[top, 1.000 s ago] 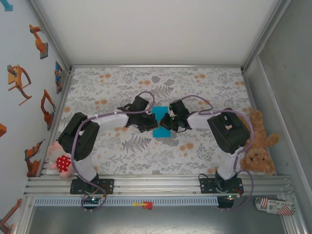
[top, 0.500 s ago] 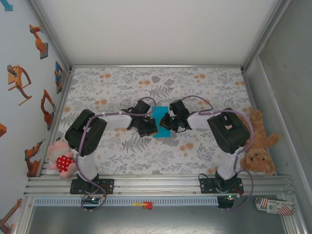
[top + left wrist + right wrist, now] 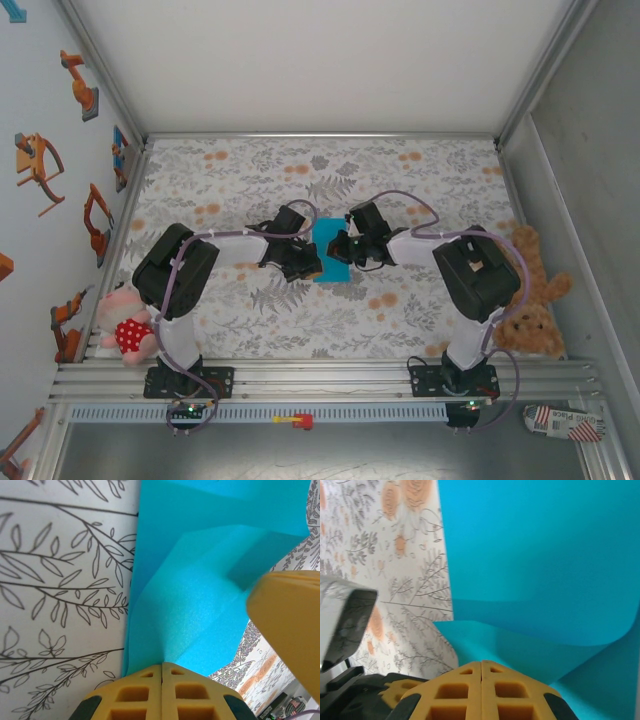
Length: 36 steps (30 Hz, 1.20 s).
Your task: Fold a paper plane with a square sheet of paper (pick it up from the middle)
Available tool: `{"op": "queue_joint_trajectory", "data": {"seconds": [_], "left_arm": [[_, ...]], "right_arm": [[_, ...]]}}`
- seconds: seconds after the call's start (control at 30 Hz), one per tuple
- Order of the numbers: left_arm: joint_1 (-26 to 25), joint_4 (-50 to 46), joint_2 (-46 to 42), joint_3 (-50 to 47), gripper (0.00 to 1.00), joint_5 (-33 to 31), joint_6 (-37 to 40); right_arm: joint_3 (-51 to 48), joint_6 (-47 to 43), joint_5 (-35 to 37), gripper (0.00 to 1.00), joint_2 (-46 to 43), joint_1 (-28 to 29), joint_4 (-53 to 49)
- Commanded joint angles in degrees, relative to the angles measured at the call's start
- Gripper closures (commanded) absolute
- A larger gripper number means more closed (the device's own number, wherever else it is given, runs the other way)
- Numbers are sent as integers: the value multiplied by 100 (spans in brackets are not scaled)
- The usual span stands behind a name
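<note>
The square sheet of paper (image 3: pixel 329 232) is turquoise and part-folded into a narrow strip at the middle of the floral tablecloth. My left gripper (image 3: pixel 317 264) meets its left edge and my right gripper (image 3: pixel 339 254) its right edge. In the left wrist view the yellow fingers (image 3: pixel 140 690) are pressed together at the gripper tip (image 3: pixel 162 665), with a raised flap of the paper (image 3: pixel 200 605) running into them. In the right wrist view the gripper (image 3: pixel 481 663) is shut too, on a lifted flap (image 3: pixel 520 650) beneath a curled layer (image 3: pixel 535 555). The paper plane is out of view.
A pink plush toy (image 3: pixel 124 326) lies at the near left by the left arm's base. A brown teddy bear (image 3: pixel 530 300) sits against the right wall. White walls fence the tablecloth (image 3: pixel 250 180), and an aluminium rail (image 3: pixel 320 380) runs along the near edge.
The left arm's elbow has swung right, and its gripper has slid slightly nearer along the paper's left edge. The right arm has shifted a little. Both grippers stayed shut.
</note>
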Motion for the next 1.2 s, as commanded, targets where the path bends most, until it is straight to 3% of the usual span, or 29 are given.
{"op": "queue_joint_trajectory", "data": {"seconds": [0.0, 0.33, 0.53, 1.0, 1.17], "left_arm": [[13, -216, 242, -134, 100, -44, -70], [14, -247, 166, -113, 100, -20, -12], [13, -532, -397, 224, 100, -229, 350], [32, -941, 265, 185, 100, -315, 220], [74, -1146, 299, 41, 100, -393, 187]], "right_arm": [[-90, -153, -67, 100, -98, 86, -90], [-60, -79, -21, 100, 269, 118, -262], [-42, -76, 152, 100, 453, 126, -508], [42, -174, 178, 100, 481, 100, -519], [106, -452, 236, 100, 447, -171, -609]]}}
